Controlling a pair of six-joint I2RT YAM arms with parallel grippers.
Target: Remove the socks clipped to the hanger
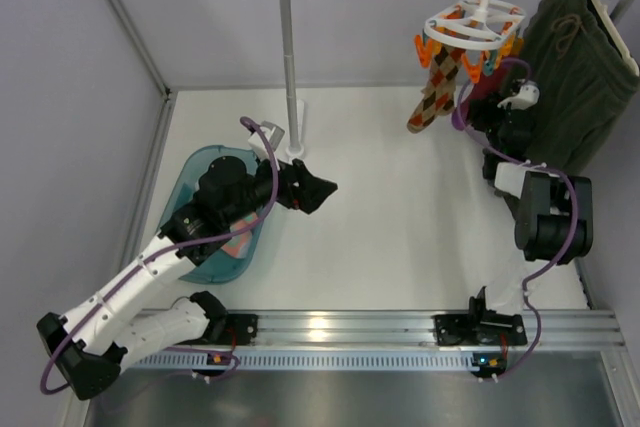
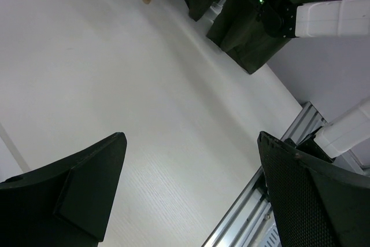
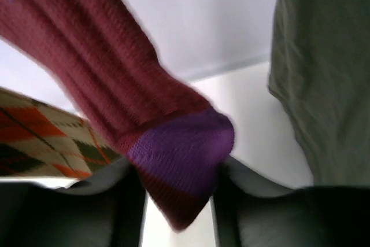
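The white ring hanger with orange and teal pins hangs from the rail at the back right. An orange-brown argyle sock dangles from it. Beside it hangs a maroon sock with a purple toe. My right gripper is raised under the hanger, and its fingers press both sides of the purple toe. The argyle sock hangs just left of that grip. My left gripper hovers open over the table centre-left, with nothing between its fingers.
A teal basin under my left arm holds a pink-patterned sock. A large dark olive garment hangs on the rail right of the hanger. The rack's upright pole stands at the back centre.
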